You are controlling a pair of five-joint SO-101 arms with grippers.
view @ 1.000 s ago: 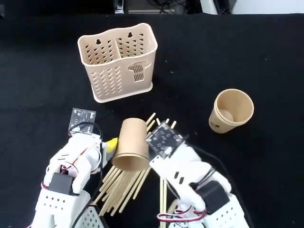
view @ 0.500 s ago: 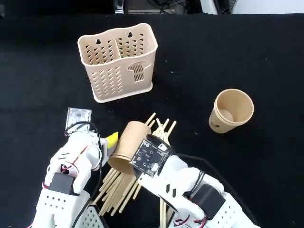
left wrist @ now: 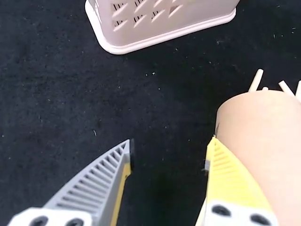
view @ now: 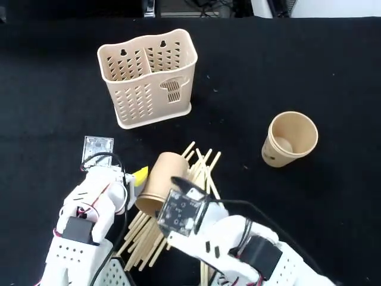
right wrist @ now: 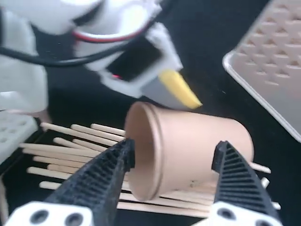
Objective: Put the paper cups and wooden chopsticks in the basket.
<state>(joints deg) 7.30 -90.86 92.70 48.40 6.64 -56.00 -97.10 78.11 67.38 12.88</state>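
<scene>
A brown paper cup lies on its side across a spread of wooden chopsticks near the front of the table. My left gripper is open, and its yellow finger rests against the side of this cup. My right gripper is open, with one black finger at the open mouth of the same cup and the other over its side. A second paper cup stands upright at the right. The beige basket stands upright at the back left.
The right arm covers part of the chopstick pile. The left arm is at the front left. A white perforated piece sits at the front edge. Black cloth lies open between the basket and the cups.
The right arm has drawn back toward the front and swung left, bringing its fingers over the lying cup. The cup has shifted slightly left. The left arm has barely moved.
</scene>
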